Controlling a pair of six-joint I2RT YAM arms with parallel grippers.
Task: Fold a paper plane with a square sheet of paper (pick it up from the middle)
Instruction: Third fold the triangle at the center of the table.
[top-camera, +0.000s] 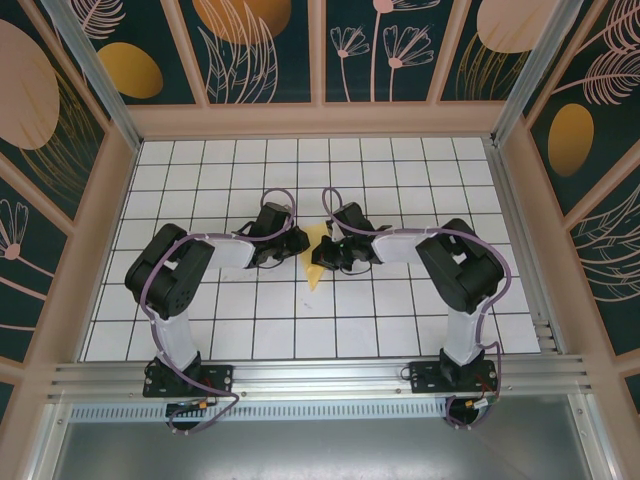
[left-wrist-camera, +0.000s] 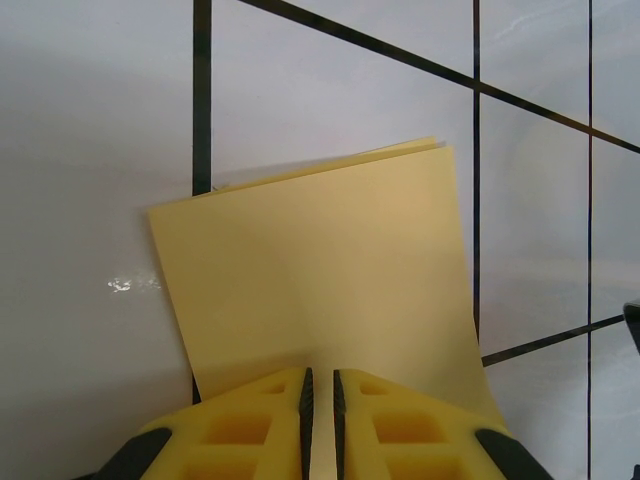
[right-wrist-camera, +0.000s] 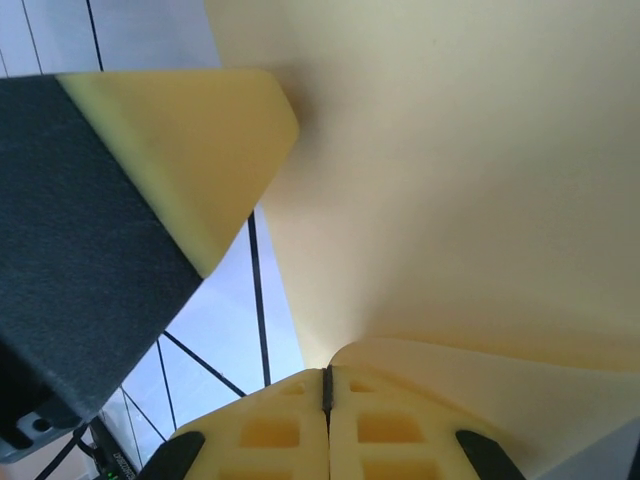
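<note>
Gridded counter (top-camera: 400, 310): yellow paper (left-wrist-camera: 320, 260) sits just ahead of left claw (left-wrist-camera: 320, 400), betw. it & right claw (right-wrist-camera: 327, 395), right pinched shut on it, left slightly open over it. Prob. mid-fold; next needs edges aligned, then crease pressed flat.

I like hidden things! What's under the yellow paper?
Under the yellow paper is the white table with black grid lines, showing around the sheet. The patch right beneath it is covered, so that part cannot be seen.

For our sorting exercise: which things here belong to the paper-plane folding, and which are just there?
Job: paper; left gripper; right gripper, pinching it.
Just there: tiled table; patterned walls.
</note>
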